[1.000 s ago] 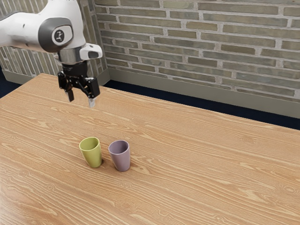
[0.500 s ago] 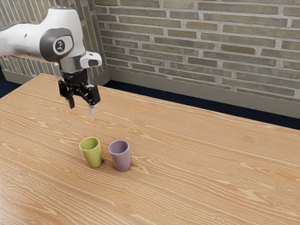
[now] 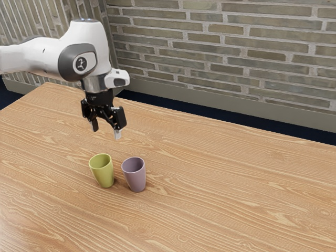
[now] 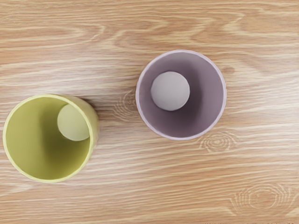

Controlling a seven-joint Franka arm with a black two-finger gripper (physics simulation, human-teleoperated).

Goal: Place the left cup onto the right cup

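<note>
— The gripper [image 3: 106, 128]: how is it held?

— It is held in the air over the table [image 3: 236, 189], pointing down, with its fingers spread apart and nothing gripped between them (the arm is seen coming in from the exterior view's left).

— Where is the green cup [image 3: 102, 170] found?

— It is set upright on the wood, mouth up, at the exterior view's left of the purple cup [image 3: 134, 174]. The two are placed just beside each other, with a narrow strip of table seen between them. Neither is touched by the fingers.

— And from the hand's camera?

— Both are looked into from above: the green cup [image 4: 49, 137] and the purple cup [image 4: 181, 94] are seen open and hollow, each with its pale round bottom visible. A brick wall [image 3: 236, 47] is seen behind the table only in the exterior view.
</note>
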